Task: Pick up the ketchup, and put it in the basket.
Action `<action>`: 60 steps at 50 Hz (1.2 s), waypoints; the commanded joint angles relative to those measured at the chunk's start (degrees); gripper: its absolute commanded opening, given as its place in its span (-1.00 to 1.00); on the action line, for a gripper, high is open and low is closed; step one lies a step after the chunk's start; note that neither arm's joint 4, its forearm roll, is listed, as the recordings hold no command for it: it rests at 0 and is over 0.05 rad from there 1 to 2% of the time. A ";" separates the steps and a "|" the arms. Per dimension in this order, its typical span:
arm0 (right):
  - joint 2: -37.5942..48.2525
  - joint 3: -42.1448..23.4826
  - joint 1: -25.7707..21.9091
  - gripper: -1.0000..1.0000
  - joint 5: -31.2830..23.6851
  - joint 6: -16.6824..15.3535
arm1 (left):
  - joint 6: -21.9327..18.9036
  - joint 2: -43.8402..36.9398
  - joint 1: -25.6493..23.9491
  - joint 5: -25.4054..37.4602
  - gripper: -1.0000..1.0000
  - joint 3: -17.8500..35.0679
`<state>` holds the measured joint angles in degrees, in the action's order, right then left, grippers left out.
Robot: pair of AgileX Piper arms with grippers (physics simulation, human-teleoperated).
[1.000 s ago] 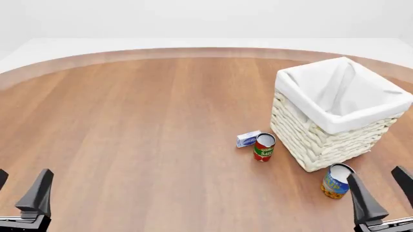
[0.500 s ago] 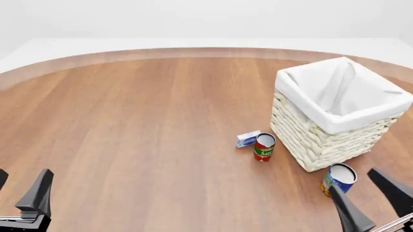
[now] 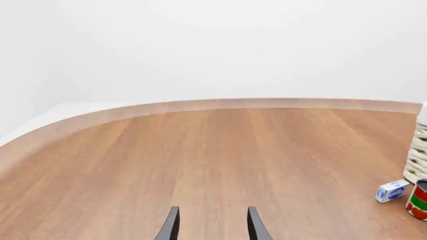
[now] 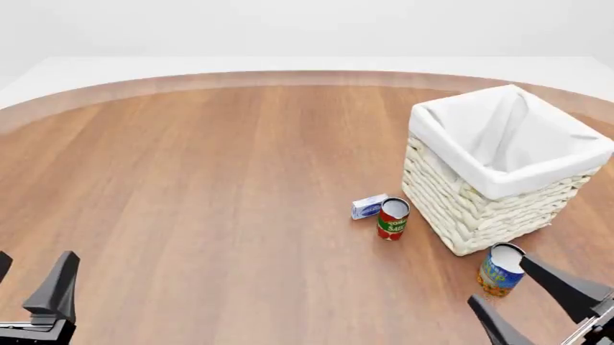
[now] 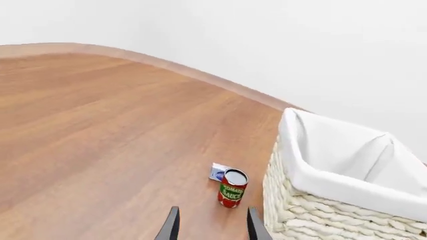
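The ketchup is not in any view. The basket [image 4: 477, 210], cream wicker with a white cloth lining, stands at the right of the table and holds nothing I can see; it also shows in the right wrist view [image 5: 301, 212] and at the edge of the left wrist view [image 3: 419, 152]. My left gripper [image 4: 29, 282] is open and empty at the front left, and shows open in its wrist view [image 3: 212, 222]. My right gripper [image 4: 501, 286] is open and empty at the front right, in front of the basket, its fingers to either side of a blue-and-yellow can as seen from the front [image 5: 212, 221].
A red-and-green tomato can [image 4: 392, 218] stands just left of the basket [image 5: 231, 188]. A small blue-and-white box [image 4: 369, 206] lies beside it [image 5: 217, 172]. The blue-and-yellow can [image 4: 497, 273] stands by the basket's front corner, close to my right gripper.
My right gripper has turned to the left and sunk lower in the front view. The left gripper and the objects have not moved.
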<state>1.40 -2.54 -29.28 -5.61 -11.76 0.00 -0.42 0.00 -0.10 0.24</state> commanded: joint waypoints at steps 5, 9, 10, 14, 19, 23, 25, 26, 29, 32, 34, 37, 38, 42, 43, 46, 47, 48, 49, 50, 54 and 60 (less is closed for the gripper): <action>5.59 -0.22 -5.35 1.00 3.30 -2.11 | 0.00 0.00 0.00 0.00 1.00 0.00; 8.09 -0.24 -6.36 1.00 5.25 -2.24 | 0.00 0.00 0.00 0.00 1.00 0.00; 9.14 -0.25 -6.79 1.00 6.00 -2.16 | 0.00 0.00 0.00 0.00 1.00 0.00; 14.03 -0.32 -9.04 1.00 9.90 -2.60 | 0.00 0.00 0.00 0.00 1.00 0.00; 18.97 -1.20 -10.95 1.00 13.54 -2.99 | 0.00 0.00 0.00 0.00 1.00 0.00; 23.87 -1.08 -12.88 1.00 17.73 -3.47 | 0.00 0.00 0.00 0.00 1.00 0.00; 25.23 -1.55 -13.74 1.00 18.40 -4.04 | 0.00 0.00 0.00 0.00 1.00 0.00; 25.54 -1.82 -13.94 1.00 18.52 -4.04 | 0.00 0.00 0.00 0.00 1.00 0.00; 28.21 -2.23 -15.29 1.00 20.76 -4.73 | 0.00 0.00 0.00 0.00 1.00 0.00; 30.65 -2.29 -16.26 1.00 23.07 -4.68 | 0.00 0.00 0.00 0.00 1.00 0.00; 31.66 -2.37 -16.74 1.00 24.03 -4.87 | 0.00 0.00 0.00 0.00 1.00 0.00; 33.50 -2.37 -17.14 1.00 25.79 -4.82 | 0.00 0.00 0.00 0.00 1.00 0.00; 34.47 -2.28 -17.23 1.00 26.65 -4.78 | 0.00 0.00 0.00 0.00 1.00 0.00; 36.28 -2.54 -17.47 1.00 27.99 -4.71 | 0.00 0.00 0.00 0.00 1.00 0.00; 36.80 -2.41 -17.67 1.00 28.59 -5.21 | 0.00 0.00 0.00 0.00 1.00 0.00; 37.99 -2.63 -18.09 1.00 29.27 -5.45 | 0.00 0.00 0.00 0.00 1.00 0.00; 38.01 -2.63 -18.09 1.00 29.28 -5.45 | 0.00 0.00 0.00 0.00 1.00 0.00; 38.48 -2.71 -18.62 1.00 29.66 -5.93 | 0.00 0.00 0.00 0.00 1.00 0.00; 38.85 -2.77 -18.65 1.00 29.86 -5.94 | 0.00 0.00 0.00 0.00 1.00 0.00; 39.18 -2.91 -18.89 1.00 30.07 -6.15 | 0.00 0.00 0.00 0.00 1.00 0.00; 40.01 -3.86 -19.37 1.00 29.87 -6.28 | 0.00 0.00 0.00 0.00 1.00 0.00; 41.97 -4.31 -20.18 1.00 31.34 -7.32 | 0.00 0.00 0.00 0.00 1.00 0.00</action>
<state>39.84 -6.00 -47.98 23.32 -17.89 0.00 -0.42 0.00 -0.10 0.24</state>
